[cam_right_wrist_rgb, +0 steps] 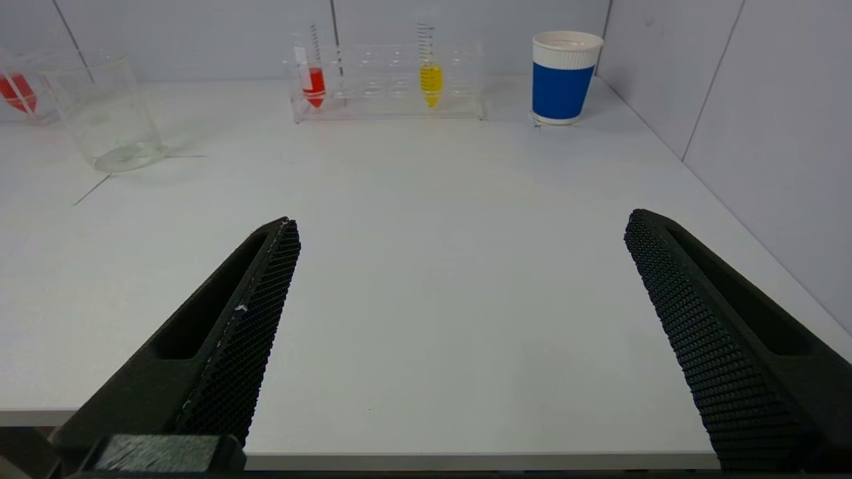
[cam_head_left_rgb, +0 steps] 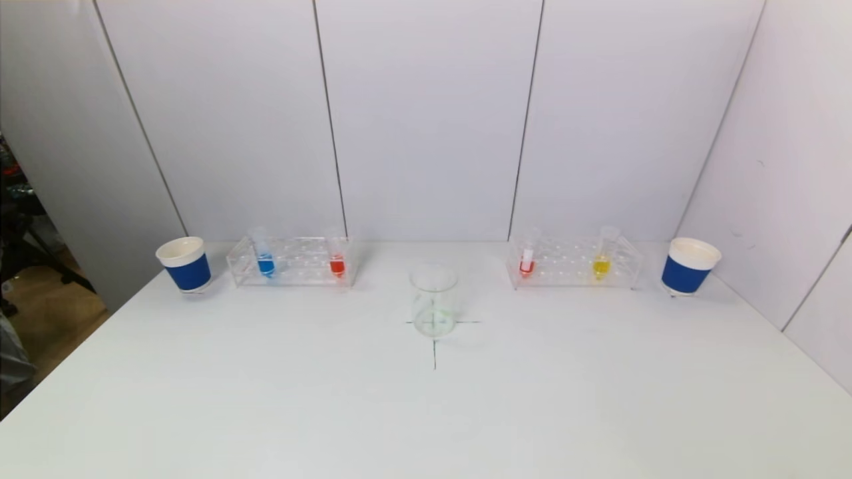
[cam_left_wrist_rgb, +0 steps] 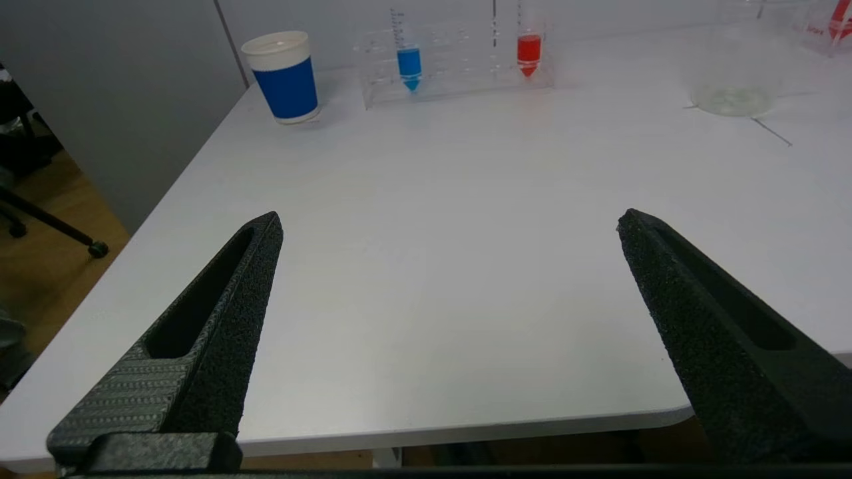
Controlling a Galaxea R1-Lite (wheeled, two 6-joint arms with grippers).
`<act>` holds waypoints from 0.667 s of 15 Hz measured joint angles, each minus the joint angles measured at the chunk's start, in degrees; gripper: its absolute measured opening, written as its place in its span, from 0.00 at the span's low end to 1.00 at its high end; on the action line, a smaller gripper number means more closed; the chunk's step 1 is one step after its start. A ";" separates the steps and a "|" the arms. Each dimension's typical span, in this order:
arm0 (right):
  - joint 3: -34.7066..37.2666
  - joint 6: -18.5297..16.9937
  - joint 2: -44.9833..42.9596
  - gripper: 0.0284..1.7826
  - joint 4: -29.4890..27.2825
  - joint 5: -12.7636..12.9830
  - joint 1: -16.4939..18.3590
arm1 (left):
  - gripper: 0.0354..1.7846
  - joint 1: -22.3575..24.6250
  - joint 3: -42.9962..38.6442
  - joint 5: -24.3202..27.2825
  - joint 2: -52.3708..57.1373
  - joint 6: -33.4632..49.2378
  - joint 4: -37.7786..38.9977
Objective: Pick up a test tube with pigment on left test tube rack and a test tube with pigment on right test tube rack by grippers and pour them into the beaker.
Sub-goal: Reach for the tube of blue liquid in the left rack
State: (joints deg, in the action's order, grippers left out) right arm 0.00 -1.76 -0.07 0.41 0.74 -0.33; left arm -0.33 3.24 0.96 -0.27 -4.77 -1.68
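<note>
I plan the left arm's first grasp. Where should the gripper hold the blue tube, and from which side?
Grip the blue tube on its clear upper part, above the left rack, coming from the front: it stands upright, its lower part inside the rack.

Head cam: high, looks forward and down over whole white worktop (cam_head_left_rgb: 266, 399) to far wall panels; neither arm in its frame. Left wrist cam: low at near left edge, faces far across worktop, own spread left tool (cam_left_wrist_rgb: 449, 223) close in foreground. Right wrist cam: same setup at near right edge, right tool (cam_right_wrist_rgb: 462, 223) close. All 3 views share the clear glass beaker (cam_head_left_rgb: 434, 303) at centre.
</note>
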 joint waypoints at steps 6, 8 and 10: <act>0.00 0.02 0.00 1.00 0.00 0.00 0.00 | 0.99 -0.22 19.93 0.05 -11.47 -0.40 -2.43; 0.00 0.00 0.00 1.00 0.02 -0.04 0.00 | 0.99 -0.38 26.30 0.05 -18.52 -0.90 -1.84; 0.00 0.00 0.00 1.00 0.00 -0.01 0.00 | 0.99 -0.46 31.37 0.09 -26.25 -1.51 0.26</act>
State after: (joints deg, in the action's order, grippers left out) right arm 0.00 -1.76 -0.07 0.41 0.73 -0.33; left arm -0.79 34.61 1.05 -26.51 -6.28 -1.43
